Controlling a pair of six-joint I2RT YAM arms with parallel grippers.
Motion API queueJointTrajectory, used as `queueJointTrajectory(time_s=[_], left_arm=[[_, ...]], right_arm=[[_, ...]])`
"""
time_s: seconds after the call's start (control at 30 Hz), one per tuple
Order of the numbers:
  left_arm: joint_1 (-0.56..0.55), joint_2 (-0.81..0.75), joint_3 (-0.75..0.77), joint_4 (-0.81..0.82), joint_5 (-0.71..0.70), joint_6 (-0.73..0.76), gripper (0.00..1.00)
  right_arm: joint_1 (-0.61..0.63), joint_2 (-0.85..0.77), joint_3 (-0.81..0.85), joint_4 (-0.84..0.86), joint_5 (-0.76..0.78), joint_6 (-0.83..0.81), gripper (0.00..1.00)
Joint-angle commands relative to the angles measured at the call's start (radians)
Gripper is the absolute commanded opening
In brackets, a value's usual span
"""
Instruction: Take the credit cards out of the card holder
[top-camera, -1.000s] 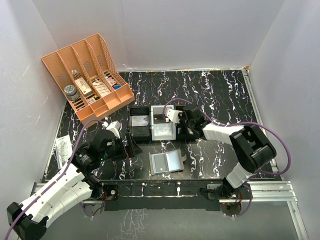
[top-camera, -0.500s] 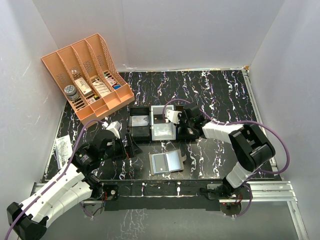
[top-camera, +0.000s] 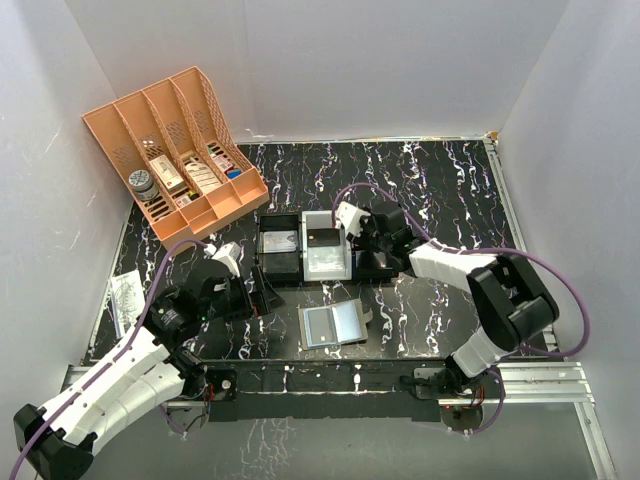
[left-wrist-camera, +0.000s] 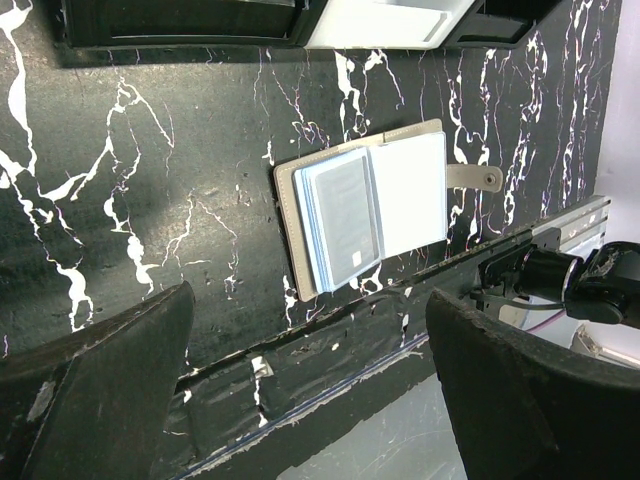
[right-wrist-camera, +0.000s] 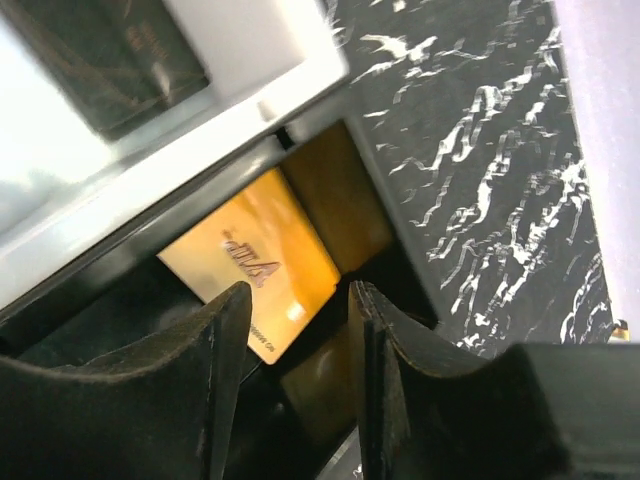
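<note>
Both pairs of jaws stand parted, empty; we fear the right gripper (right-wrist-camera: 297, 300) may knock the gold card (right-wrist-camera: 240, 258) askew on lifting.

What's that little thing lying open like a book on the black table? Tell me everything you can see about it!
That is the card holder, a flat folding case with two panels. It lies wide open and face up on the black marbled table, near the front edge between the two arms. Its outer cover looks greyish-beige, and the inside faces are shiny pale blue, like plastic sleeves. A bluish-grey card sits in one side. A small tab with a stud sticks out beside the other. Only the table touches it.
</note>
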Motion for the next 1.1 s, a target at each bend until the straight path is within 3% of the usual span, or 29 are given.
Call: queueJointTrajectory(time_s=[0.0,0.1,0.2,0.33,0.47,0.67,1.07], left_arm=[[0.005,-0.002,0.005,0.012,0.019,-0.010,0.99],[0.005,0.005,-0.004,0.027,0.026,-0.012,0.99],[0.004,0.015,-0.010,0.033,0.030,-0.011,0.99],[0.005,0.024,-0.010,0.033,0.032,-0.007,0.99],[0.005,0.024,-0.011,0.036,0.031,-0.008,0.99],[0.005,0.014,-0.011,0.022,0.027,-0.011,0.99],[0.005,0.004,-0.005,0.009,0.018,-0.013,0.99]], right_arm=[[-0.008,-0.132,0.043,0.102,0.057,0.357,0.43],[-0.010,-0.176,0.047,0.027,0.105,0.656,0.43],[-0.009,-0.177,0.103,-0.163,0.133,0.955,0.42],[-0.009,-0.125,0.183,-0.381,0.069,1.121,0.40],[-0.009,-0.068,0.196,-0.430,0.028,1.191,0.35],[-0.009,0.030,0.236,-0.494,0.083,1.232,0.30],[-0.009,0.165,0.319,-0.459,0.144,1.237,0.30]])
